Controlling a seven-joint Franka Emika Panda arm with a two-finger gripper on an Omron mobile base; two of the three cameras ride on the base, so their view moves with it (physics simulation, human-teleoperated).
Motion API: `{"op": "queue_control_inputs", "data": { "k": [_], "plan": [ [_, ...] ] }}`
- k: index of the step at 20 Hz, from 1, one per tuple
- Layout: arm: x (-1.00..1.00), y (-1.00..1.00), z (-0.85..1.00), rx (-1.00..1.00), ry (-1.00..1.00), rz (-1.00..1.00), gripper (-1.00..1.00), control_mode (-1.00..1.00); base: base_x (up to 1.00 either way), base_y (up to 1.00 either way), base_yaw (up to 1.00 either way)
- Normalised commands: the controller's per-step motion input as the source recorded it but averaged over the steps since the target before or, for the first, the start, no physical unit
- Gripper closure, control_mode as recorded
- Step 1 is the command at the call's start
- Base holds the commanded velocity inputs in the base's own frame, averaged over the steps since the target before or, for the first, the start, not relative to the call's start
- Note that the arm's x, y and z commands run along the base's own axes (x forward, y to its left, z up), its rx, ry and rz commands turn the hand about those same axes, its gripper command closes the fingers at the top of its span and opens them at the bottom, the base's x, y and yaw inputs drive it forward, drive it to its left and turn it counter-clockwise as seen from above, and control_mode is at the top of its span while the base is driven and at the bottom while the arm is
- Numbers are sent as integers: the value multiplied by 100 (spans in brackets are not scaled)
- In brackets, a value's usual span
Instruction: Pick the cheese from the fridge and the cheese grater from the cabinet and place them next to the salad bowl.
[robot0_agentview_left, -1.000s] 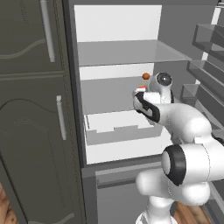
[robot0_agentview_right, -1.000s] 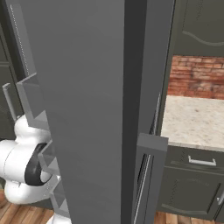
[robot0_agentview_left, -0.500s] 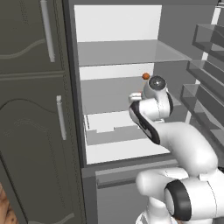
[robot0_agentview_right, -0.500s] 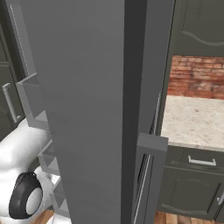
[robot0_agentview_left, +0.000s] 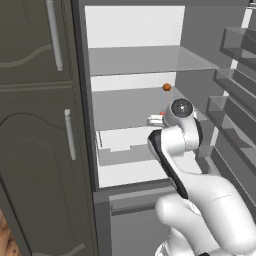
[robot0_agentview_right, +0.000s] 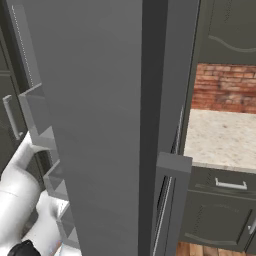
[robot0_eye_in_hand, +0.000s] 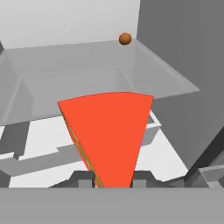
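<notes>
— One wedge of cheese (robot0_eye_in_hand: 107, 131) sits between your fingers (robot0_eye_in_hand: 113, 180), red side toward the hand camera. Is it held?

— It looks so to me: both fingers are pressed against its narrow end, pinching it, inside the open fridge (robot0_agentview_left: 140, 65) in front of the middle shelf (robot0_agentview_left: 130, 107).

— How will it handle?

— You should expect it to be light and firm, slightly waxy, and it tapers. I'd judge it could pivot when gripped that low, so move gently.

— Anything nearby?

— An orange ball (robot0_eye_in_hand: 125, 39) rests at that shelf's back corner, well apart.
</notes>
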Motion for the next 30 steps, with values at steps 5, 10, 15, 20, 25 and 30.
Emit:
{"op": "queue_control_inputs", "data": {
  "k": [5,10,15,20,25,30],
  "plan": [
    [-55,0,40,4,0,-1,100,-100,0,0,0],
    [-44,5,28,4,0,0,100,-100,0,0,0],
    [-33,3,25,5,1,0,100,-100,0,0,0],
    [-33,0,19,3,1,0,100,-100,0,0,0],
    [-30,0,3,0,0,0,100,-100,0,0,0],
    [-31,0,0,0,0,0,100,-100,0,0,0]
  ]
}}
